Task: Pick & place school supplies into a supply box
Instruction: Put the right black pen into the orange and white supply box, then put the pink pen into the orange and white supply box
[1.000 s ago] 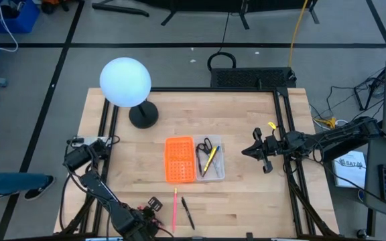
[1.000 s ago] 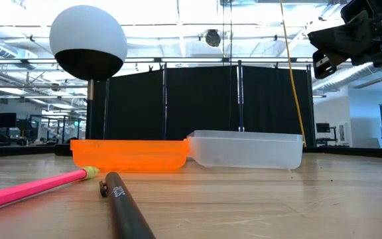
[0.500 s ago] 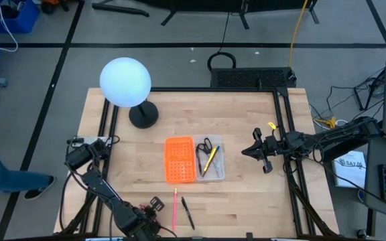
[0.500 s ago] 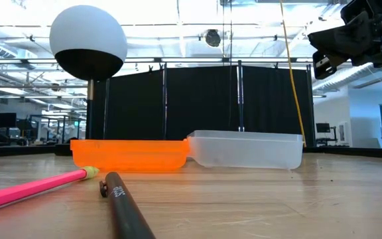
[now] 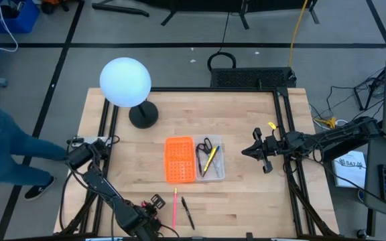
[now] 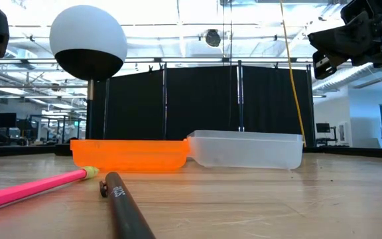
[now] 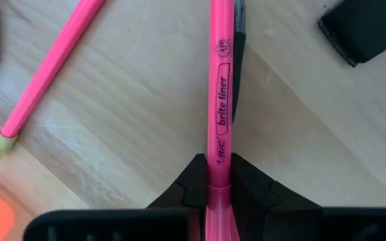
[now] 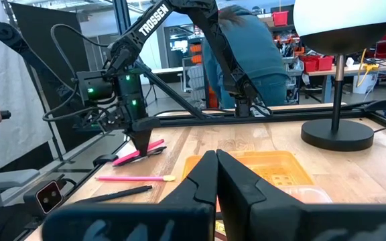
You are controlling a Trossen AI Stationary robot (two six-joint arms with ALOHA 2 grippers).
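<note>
left pincer clamps pink highlighter near its middle | risk: it pivots, misses supply box | right pincer closed, empty

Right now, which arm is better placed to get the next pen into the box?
Left. The left gripper already has a pink highlighter between its fingers, near the table's front edge. The right gripper hangs empty, beside the supply box's clear half, away from the loose pens.
</note>
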